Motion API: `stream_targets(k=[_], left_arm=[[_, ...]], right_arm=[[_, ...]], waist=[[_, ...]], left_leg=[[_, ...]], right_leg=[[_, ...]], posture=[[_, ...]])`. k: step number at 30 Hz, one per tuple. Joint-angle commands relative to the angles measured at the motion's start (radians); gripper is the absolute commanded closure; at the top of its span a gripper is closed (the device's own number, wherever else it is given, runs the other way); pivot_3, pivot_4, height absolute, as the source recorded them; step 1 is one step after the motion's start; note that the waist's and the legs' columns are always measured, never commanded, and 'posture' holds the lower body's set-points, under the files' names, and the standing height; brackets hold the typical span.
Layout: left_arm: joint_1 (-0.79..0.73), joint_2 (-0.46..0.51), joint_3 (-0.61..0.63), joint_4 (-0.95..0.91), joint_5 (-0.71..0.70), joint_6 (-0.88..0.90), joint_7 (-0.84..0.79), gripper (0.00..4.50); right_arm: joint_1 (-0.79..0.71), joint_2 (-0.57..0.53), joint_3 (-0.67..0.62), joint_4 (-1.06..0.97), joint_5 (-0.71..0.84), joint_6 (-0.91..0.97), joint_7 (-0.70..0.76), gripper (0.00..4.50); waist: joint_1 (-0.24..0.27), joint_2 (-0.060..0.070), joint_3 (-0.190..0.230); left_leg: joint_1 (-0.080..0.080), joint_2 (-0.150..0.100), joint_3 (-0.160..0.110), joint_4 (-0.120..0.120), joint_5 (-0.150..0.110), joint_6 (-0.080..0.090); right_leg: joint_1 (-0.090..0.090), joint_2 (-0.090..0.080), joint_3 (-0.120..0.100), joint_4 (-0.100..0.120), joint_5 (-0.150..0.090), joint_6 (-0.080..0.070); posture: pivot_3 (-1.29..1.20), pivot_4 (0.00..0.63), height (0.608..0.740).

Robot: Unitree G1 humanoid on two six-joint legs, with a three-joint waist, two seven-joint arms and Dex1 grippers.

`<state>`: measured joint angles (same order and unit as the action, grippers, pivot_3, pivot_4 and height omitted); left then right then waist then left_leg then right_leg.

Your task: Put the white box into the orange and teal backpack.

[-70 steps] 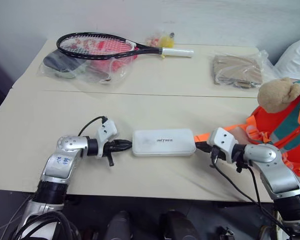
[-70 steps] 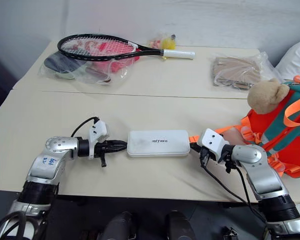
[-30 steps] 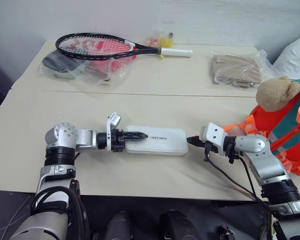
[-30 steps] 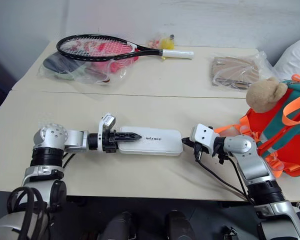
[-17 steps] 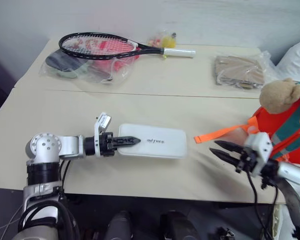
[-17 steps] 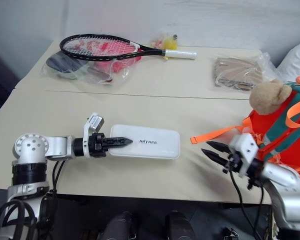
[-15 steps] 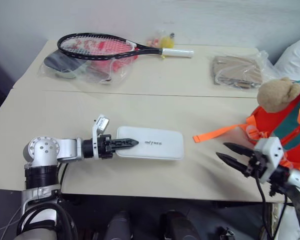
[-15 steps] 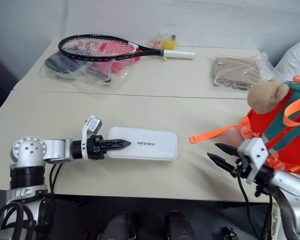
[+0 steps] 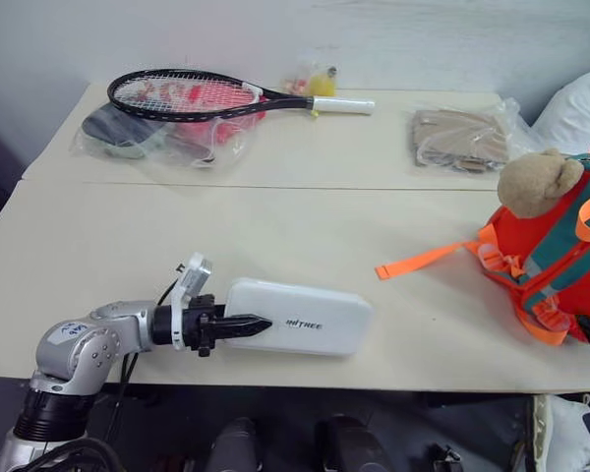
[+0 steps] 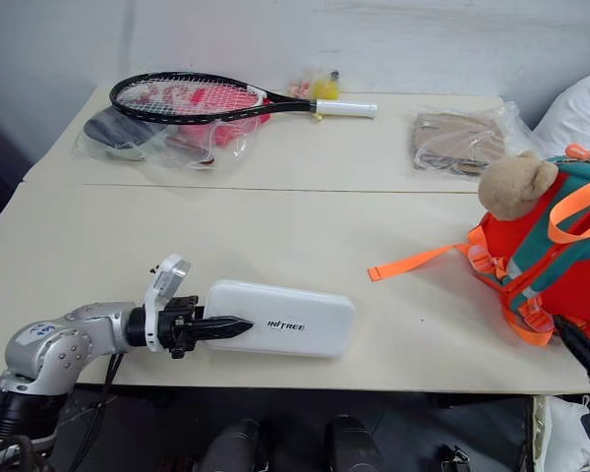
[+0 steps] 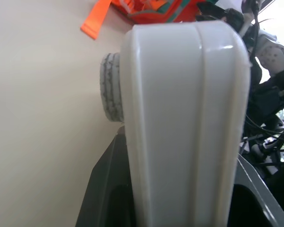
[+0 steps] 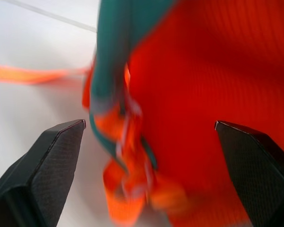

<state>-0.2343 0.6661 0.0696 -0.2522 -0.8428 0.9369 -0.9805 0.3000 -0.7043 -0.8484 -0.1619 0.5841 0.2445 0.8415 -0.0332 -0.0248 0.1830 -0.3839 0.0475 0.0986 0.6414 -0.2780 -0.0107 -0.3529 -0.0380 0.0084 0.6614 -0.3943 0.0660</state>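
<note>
The left claw point(image 9: 238, 325) grips 1 end of the white box point(image 9: 300, 317), near the counter's point(image 9: 275, 221) front edge, well apart from the backpack point(image 10: 546, 270) at the right. The box now hangs from that claw alone; the right claw point(image 12: 149, 142) has let go, gapes wide beside the backpack, and probably must open it next.

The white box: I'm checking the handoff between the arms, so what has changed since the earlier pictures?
The right tool let go of the white box, opened wide and swung away to the orange and teal backpack. The left tool moved its hold from the box's end onto its top and bottom faces and drew the box toward the near table edge. The racket, the bags and the backpack stayed put.
</note>
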Motion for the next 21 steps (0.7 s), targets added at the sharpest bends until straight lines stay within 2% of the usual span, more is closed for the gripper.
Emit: stream_targets(k=[1, 5, 8, 12, 16, 19, 21], left_arm=[[-0.017, -0.017, 0.028, -0.008, -0.02, -0.029, -0.004, 3.22], [-0.007, -0.042, 0.118, -0.023, -0.088, -0.013, 0.048, 3.22], [-0.003, -0.086, 0.203, -0.026, -0.162, 0.002, 0.12, 3.22], [0.03, -0.131, 0.34, -0.04, -0.351, 0.044, 0.21, 3.22], [0.08, -0.123, 0.41, -0.05, -0.389, 0.022, 0.242, 3.22], [0.093, -0.114, 0.475, -0.004, -0.396, -0.011, 0.268, 3.22], [0.092, -0.112, 0.508, 0.036, -0.384, -0.034, 0.286, 3.22]], right_arm=[[-0.117, -0.02, 0.073, 0.058, 0.027, 0.029, -0.019, 0.03], [-0.313, -0.015, 0.226, 0.106, 0.003, 0.057, -0.048, 0.03], [-0.391, -0.009, 0.296, 0.154, -0.04, 0.025, -0.052, 0.98], [-0.477, 0.021, 0.377, 0.181, -0.073, -0.082, -0.013, 2.41], [-0.561, 0.055, 0.468, 0.072, 0.014, -0.005, 0.023, 3.75], [-0.652, 0.086, 0.568, -0.051, 0.132, 0.137, 0.032, 4.49], [-0.695, 0.103, 0.618, -0.122, 0.218, 0.23, 0.04, 4.49]], waist=[[0.001, 0.0, 0.0], [0.005, 0.003, 0.001], [0.003, 0.003, 0.001], [0.003, 0.003, 0.001], [-0.004, 0.003, 0.001], [-0.021, 0.003, 0.002], [-0.024, 0.003, 0.002]], left_leg=[[0.0, 0.0, 0.0, 0.0, 0.0, 0.0], [-0.004, 0.001, -0.002, 0.001, 0.0, -0.001], [-0.006, 0.001, -0.002, 0.004, 0.0, 0.0], [-0.006, 0.001, -0.003, 0.005, -0.001, 0.001], [-0.005, 0.001, -0.003, 0.005, -0.001, 0.001], [-0.005, 0.001, -0.003, 0.005, 0.0, 0.0], [-0.005, 0.002, -0.003, 0.005, 0.0, -0.001]], right_leg=[[0.0, 0.0, 0.0, 0.001, 0.0, 0.0], [-0.004, 0.001, -0.001, 0.001, 0.0, 0.0], [-0.005, 0.0, -0.001, 0.003, 0.0, 0.001], [-0.004, 0.0, -0.002, 0.003, 0.001, 0.002], [-0.004, 0.0, -0.002, 0.003, 0.001, 0.002], [-0.005, 0.0, -0.002, 0.006, 0.001, 0.002], [-0.006, 0.0, -0.002, 0.007, 0.001, 0.002]], posture=[[0.0, 0.15, 0.74], [0.0, 0.15, 0.74], [0.0, 0.15, 0.74], [0.0, 0.15, 0.74], [0.0, 0.15, 0.74], [0.0, 0.15, 0.74], [0.0, 0.15, 0.74]])
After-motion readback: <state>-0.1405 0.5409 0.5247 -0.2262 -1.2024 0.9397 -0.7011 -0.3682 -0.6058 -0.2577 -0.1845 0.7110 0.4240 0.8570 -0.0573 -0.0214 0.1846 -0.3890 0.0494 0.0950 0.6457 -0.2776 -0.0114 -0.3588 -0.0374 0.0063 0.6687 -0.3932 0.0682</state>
